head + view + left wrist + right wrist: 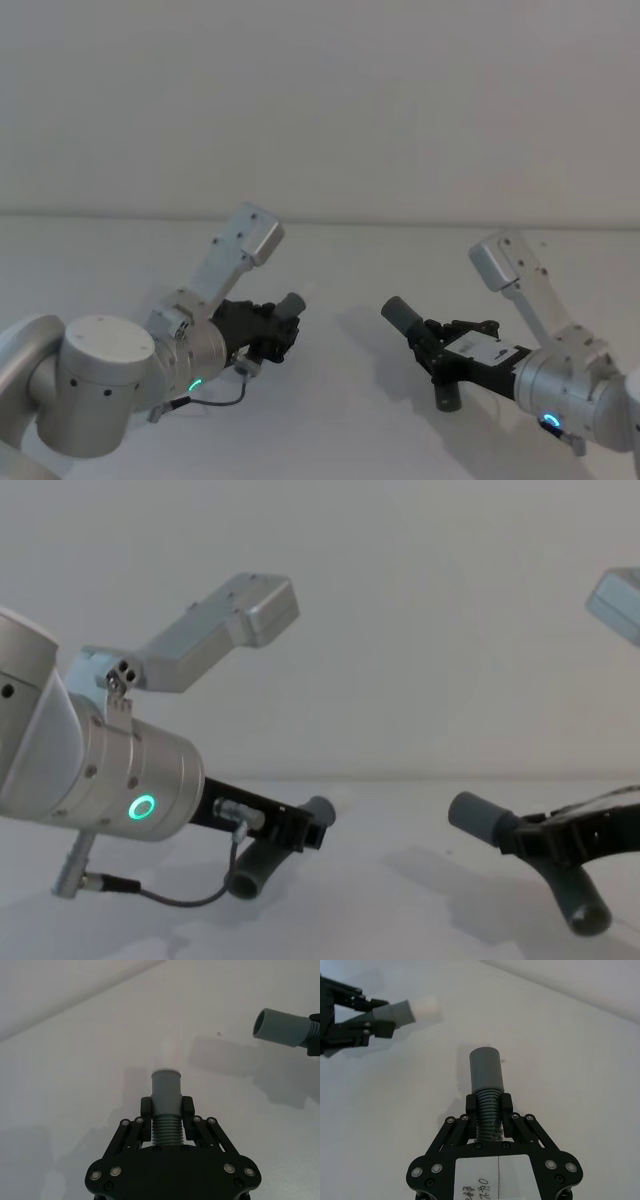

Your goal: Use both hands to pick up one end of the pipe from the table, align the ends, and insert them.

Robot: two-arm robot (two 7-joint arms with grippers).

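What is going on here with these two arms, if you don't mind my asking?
The left gripper is shut on the white-tipped piece, and the right gripper on the plain grey piece, both over the table. The white tip and the open end face each other across a clear gap, so nothing is inserted yet.

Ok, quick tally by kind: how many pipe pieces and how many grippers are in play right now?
Pipe pieces: 2 (white-tipped piece held in the left gripper; plain grey piece held in the right gripper)
Grippers: 2
Total: 4
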